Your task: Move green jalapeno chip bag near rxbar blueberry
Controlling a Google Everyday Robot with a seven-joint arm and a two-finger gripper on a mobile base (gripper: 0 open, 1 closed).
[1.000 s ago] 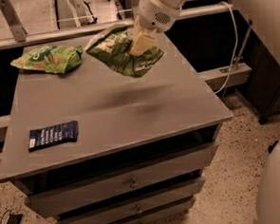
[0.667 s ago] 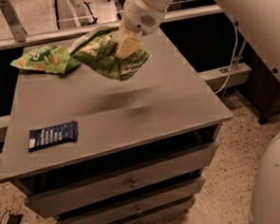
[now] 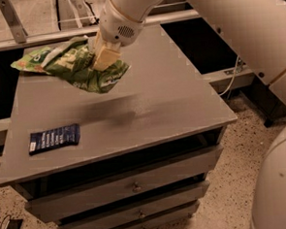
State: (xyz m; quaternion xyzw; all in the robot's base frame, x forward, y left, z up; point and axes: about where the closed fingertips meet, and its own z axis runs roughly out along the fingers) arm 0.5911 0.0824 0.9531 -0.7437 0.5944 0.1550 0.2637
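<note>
My gripper (image 3: 103,58) is shut on the green jalapeno chip bag (image 3: 84,74), a crumpled mid-green foil bag, and holds it in the air above the back left part of the grey cabinet top (image 3: 171,100). Its shadow falls on the top below. The rxbar blueberry (image 3: 54,139), a small flat dark navy wrapper with white lettering, lies near the front left edge, well below and left of the held bag.
A brighter yellow-green chip bag (image 3: 33,60) lies at the back left corner, partly behind the held bag. The cabinet has drawers (image 3: 133,187) in front. My white arm (image 3: 235,28) spans the upper right. Speckled floor lies to the right.
My gripper has carried the green bag leftward across the cabinet top, from the back right toward the back left. The blue bar and the brighter bag have not moved.
</note>
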